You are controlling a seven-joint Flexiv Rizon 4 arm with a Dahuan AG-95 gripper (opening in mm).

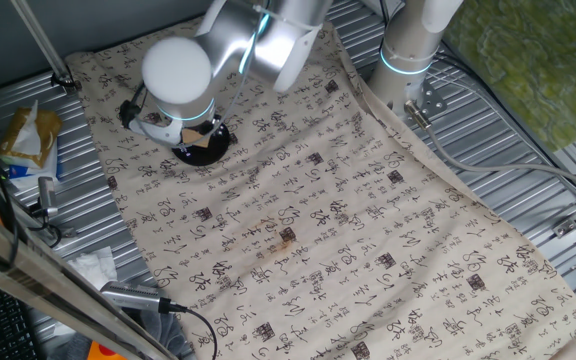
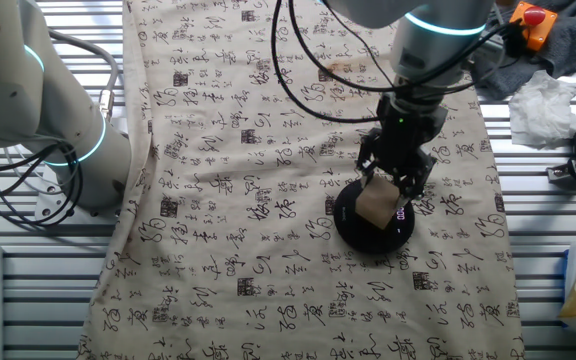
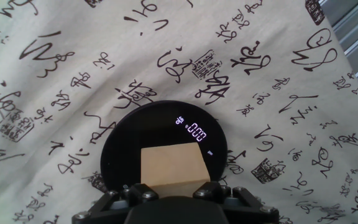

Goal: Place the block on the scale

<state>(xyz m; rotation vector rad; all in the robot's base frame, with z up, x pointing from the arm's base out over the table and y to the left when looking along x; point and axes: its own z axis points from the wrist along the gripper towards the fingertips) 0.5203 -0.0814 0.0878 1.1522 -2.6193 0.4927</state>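
Note:
The block is a small tan wooden cube, held over the middle of the scale, a round black disc with a lit display showing zeros. My gripper is shut on the block, one finger on each side. In the other fixed view the gripper points down at the scale with the block between its fingers, at or just above the top. In one fixed view the arm covers most of the scale and hides part of the block.
A cloth with black characters covers the table. A second arm's base stands at the cloth's edge. Crumpled tissue, an orange object and a bag lie on the ribbed metal beside it.

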